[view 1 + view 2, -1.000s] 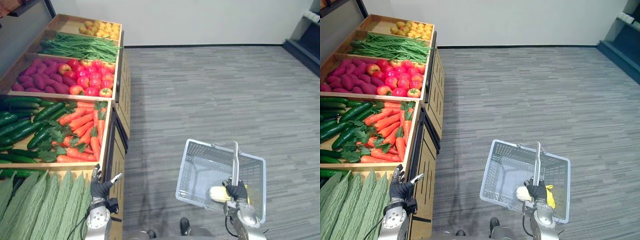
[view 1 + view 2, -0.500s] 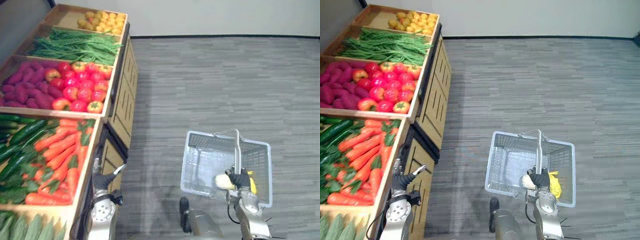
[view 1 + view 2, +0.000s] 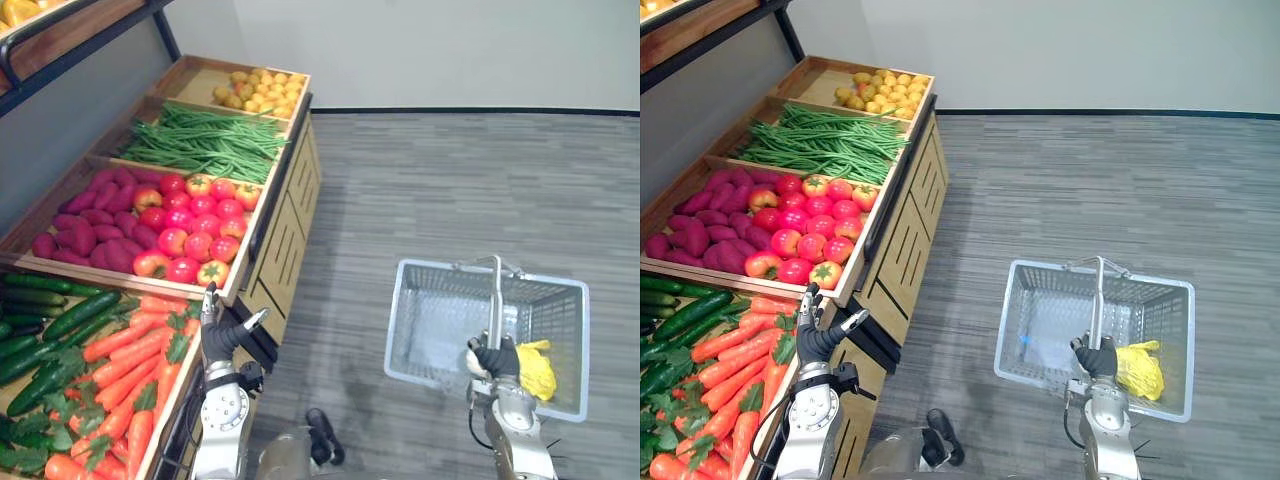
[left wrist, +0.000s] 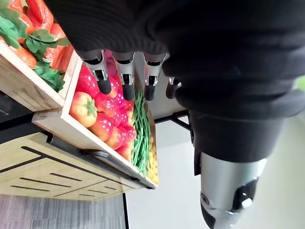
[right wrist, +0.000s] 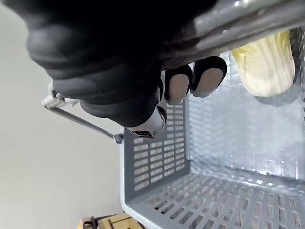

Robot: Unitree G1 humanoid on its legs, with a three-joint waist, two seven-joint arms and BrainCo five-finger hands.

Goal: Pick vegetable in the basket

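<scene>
Orange carrots (image 3: 128, 348) lay just left of the spread left hand (image 3: 222, 338), long axes slanting toward it, while the right hand (image 3: 496, 359), well apart, clenched the basket handle (image 3: 494, 300).

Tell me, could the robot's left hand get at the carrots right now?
Probably yes: the left hand hovers open and empty right beside the carrots, and nothing lies between them.

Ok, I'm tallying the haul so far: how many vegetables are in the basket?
1: a yellow vegetable at the right end of the basket, beside the right hand gripping its handle; that hand may hide more.
</scene>
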